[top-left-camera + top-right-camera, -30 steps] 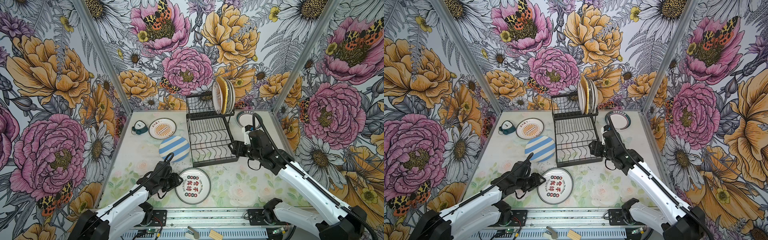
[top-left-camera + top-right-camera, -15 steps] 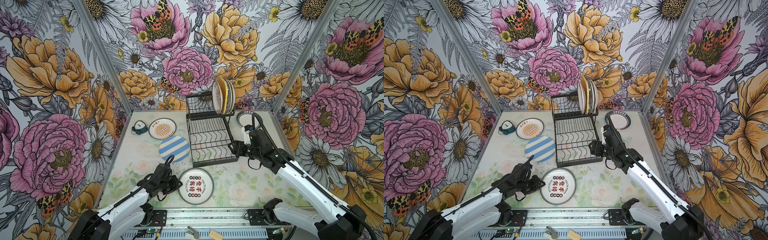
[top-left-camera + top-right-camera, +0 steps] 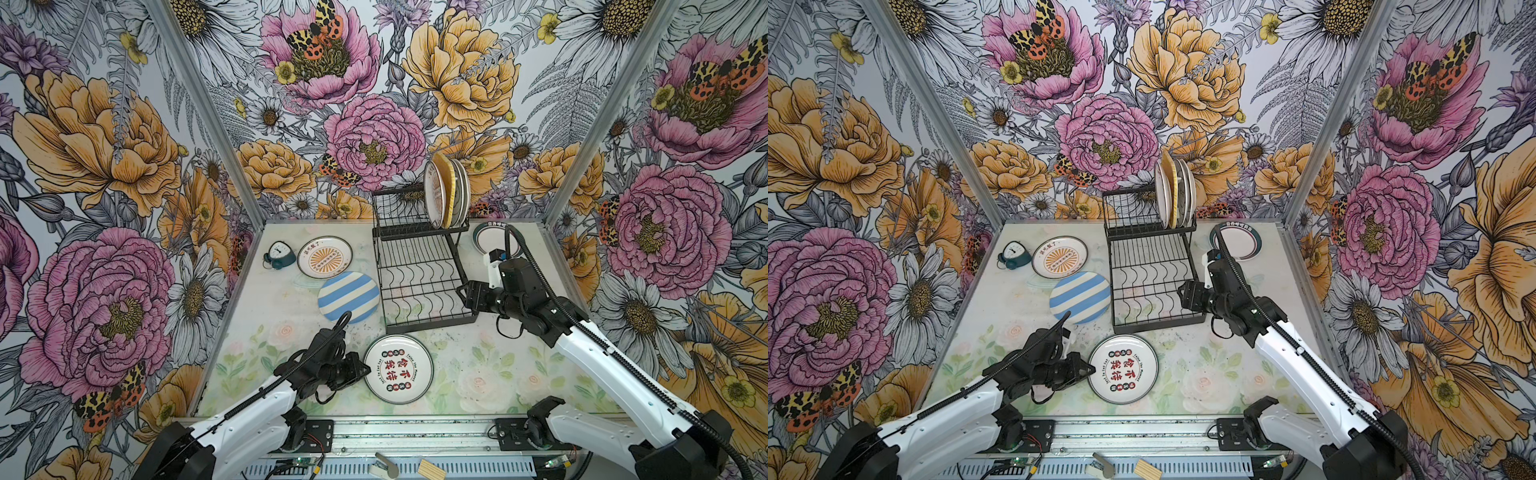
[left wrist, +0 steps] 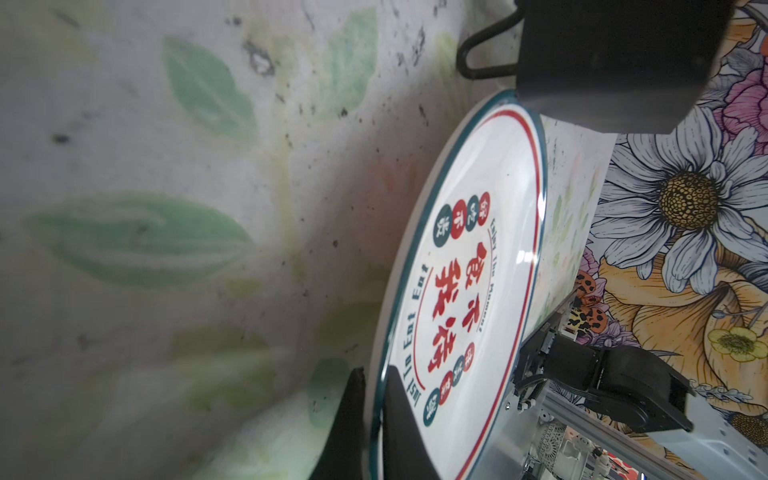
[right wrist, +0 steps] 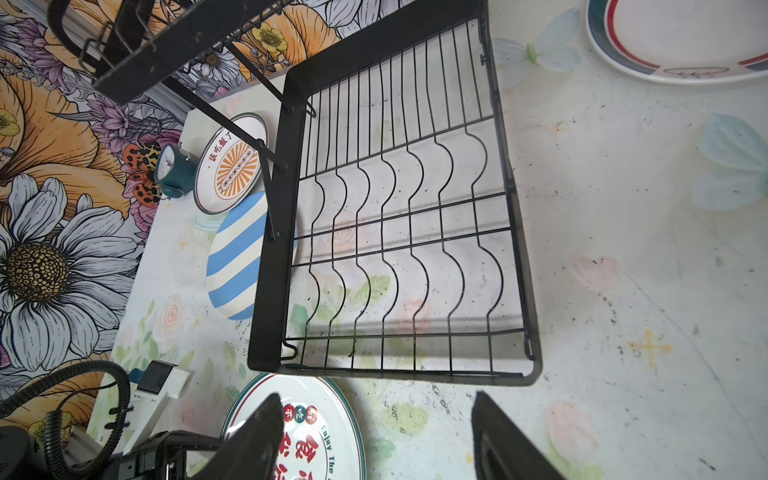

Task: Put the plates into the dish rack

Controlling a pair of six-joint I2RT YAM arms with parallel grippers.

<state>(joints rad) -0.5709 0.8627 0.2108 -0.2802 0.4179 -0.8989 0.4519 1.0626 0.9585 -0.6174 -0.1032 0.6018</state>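
- Clamping the rim of the round white red-lettered plate (image 3: 398,369), the left gripper (image 3: 365,371) is seen just in front of the black two-tier wire dish rack (image 3: 432,325).
- The right gripper (image 3: 460,292) is held with jaws apart and empty beside that rack.
- The grasp is judged made; lifting and tipping upright are called for next.

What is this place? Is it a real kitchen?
Probably a robot practice booth, not a real kitchen. Flower-papered walls box in a small table, a left arm and right arm are bolted to a metal rail, and there's only a dish rack, loose plates and a small clock.
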